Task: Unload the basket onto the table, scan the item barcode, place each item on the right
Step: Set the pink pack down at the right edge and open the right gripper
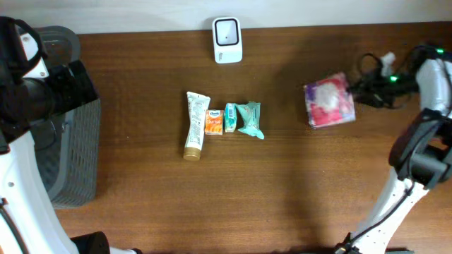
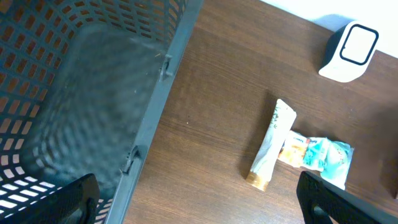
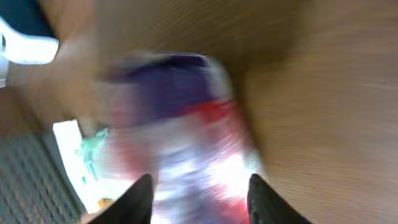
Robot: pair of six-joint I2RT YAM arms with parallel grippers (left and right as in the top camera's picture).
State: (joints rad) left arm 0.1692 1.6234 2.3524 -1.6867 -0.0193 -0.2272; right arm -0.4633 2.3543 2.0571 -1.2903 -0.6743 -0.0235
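left gripper [image 2: 199, 202] — jaws wide, empty, above basket [image 2: 155, 106] | right gripper [image 3: 198, 200] — at pink packet [image 1: 329, 101], blurred, grip cannot be told

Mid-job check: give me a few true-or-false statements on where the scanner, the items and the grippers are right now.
1. The white scanner stands at the far edge of the table. True.
2. The tube lies in the basket. False: it lies on the table, beside the orange box.
3. The left gripper is open and empty. True.
4. The pink pouch touches the tube. False: it lies well apart, over by the right gripper.
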